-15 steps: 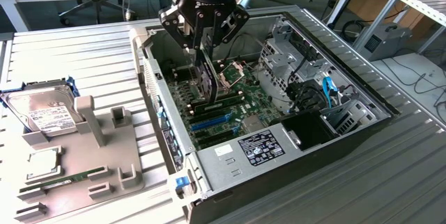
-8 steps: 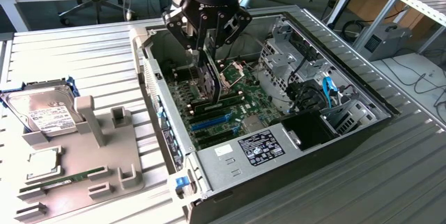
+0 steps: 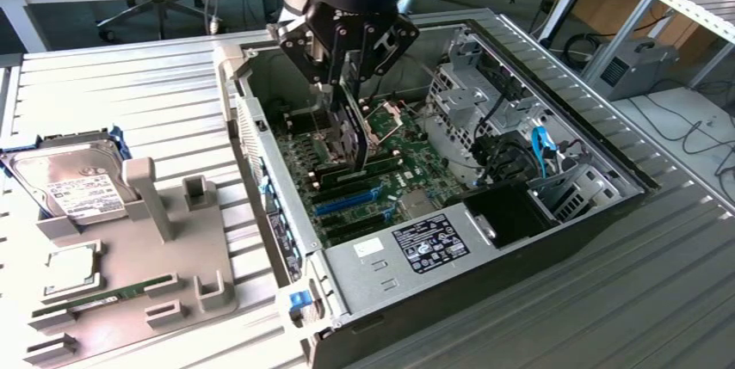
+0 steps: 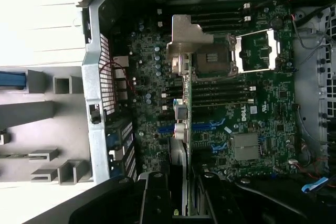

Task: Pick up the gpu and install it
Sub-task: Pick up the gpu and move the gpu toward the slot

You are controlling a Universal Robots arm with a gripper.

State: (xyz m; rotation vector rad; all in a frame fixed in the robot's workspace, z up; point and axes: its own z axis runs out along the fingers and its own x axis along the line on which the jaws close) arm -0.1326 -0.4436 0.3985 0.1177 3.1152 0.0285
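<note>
My gripper point(image 3: 344, 85) hangs inside the open computer case point(image 3: 597, 158), shut on the gpu point(image 3: 347, 132). The gpu is held upright and edge-on, above the green motherboard point(image 3: 402, 175). Its lower edge is well above the board, crosswise to the expansion slots point(image 3: 350, 201). In the wrist view the gpu point(image 4: 181, 124) runs as a thin strip from between the black fingers point(image 4: 153, 198) out across the motherboard point(image 4: 236, 129), and its silver bracket end point(image 4: 186, 32) lies by the open processor socket point(image 4: 212, 59).
A silver drive cage point(image 3: 471, 102) and cables stand at the case's exterior-view right, and the power supply point(image 3: 431, 244) is at the near end. Outside the case on the left, a grey fixture point(image 3: 138, 283) holds a hard drive point(image 3: 69, 184), a processor point(image 3: 69, 270) and a memory stick point(image 3: 103, 296).
</note>
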